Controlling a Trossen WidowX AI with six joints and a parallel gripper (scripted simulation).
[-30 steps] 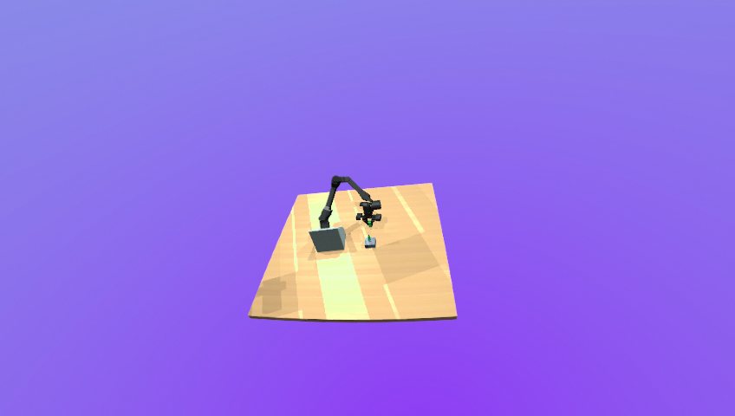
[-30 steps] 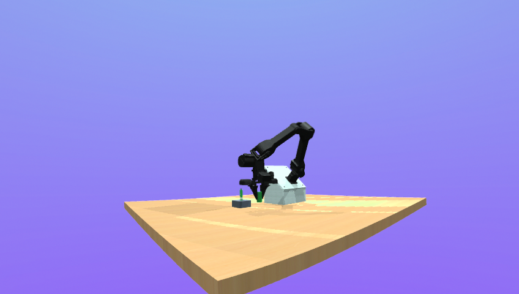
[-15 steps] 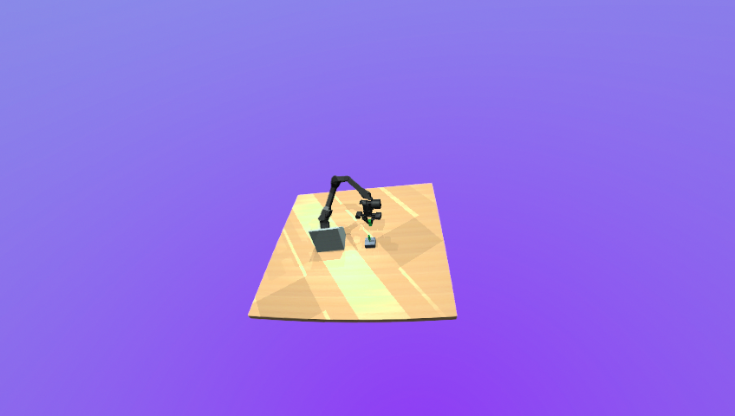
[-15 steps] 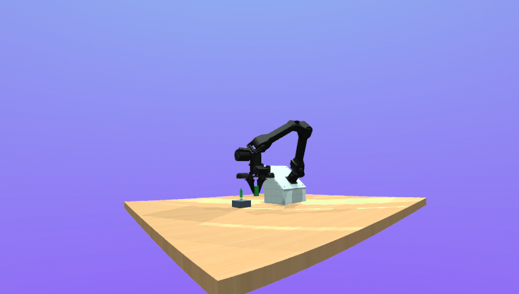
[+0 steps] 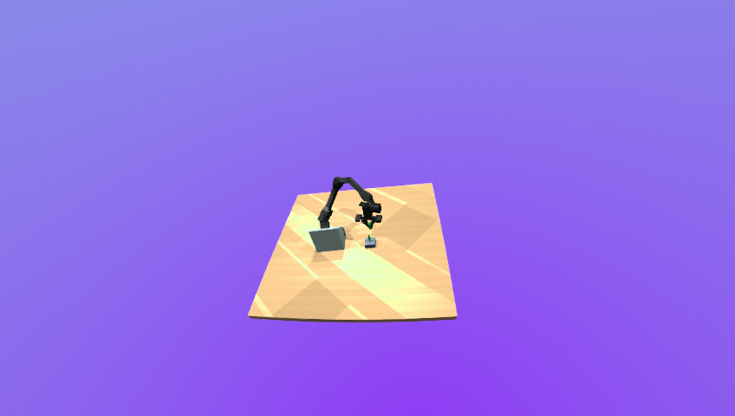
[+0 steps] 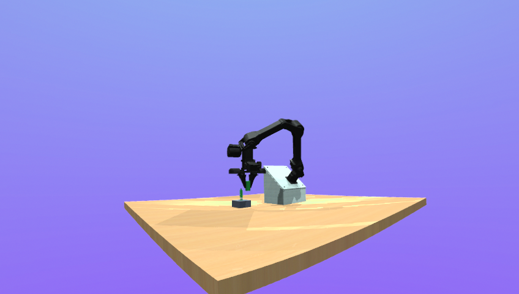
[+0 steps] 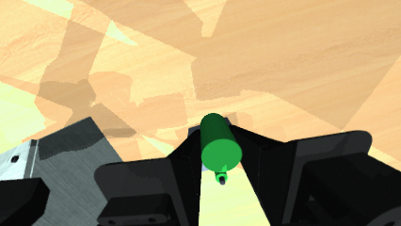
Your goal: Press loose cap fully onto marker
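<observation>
Table (image 6: 327,233) centre — gripper (image 6: 247,181) clamping cap (image 6: 248,185) (airborne), above marker (image 6: 240,192).

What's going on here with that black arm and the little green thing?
The black robot arm's gripper is shut on the short green cylindrical cap, held in the air above the wooden table. The thin green marker stands upright in its small dark grey holder block, uncapped. The cap hangs higher than the marker's tip, slightly to one side.

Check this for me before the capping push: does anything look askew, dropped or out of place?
Nothing stands out. The gripper holds the green cap upright, above the table. The marker stands upright in its block. In the exterior view the cap hangs slightly beside the marker, not yet over it.
</observation>
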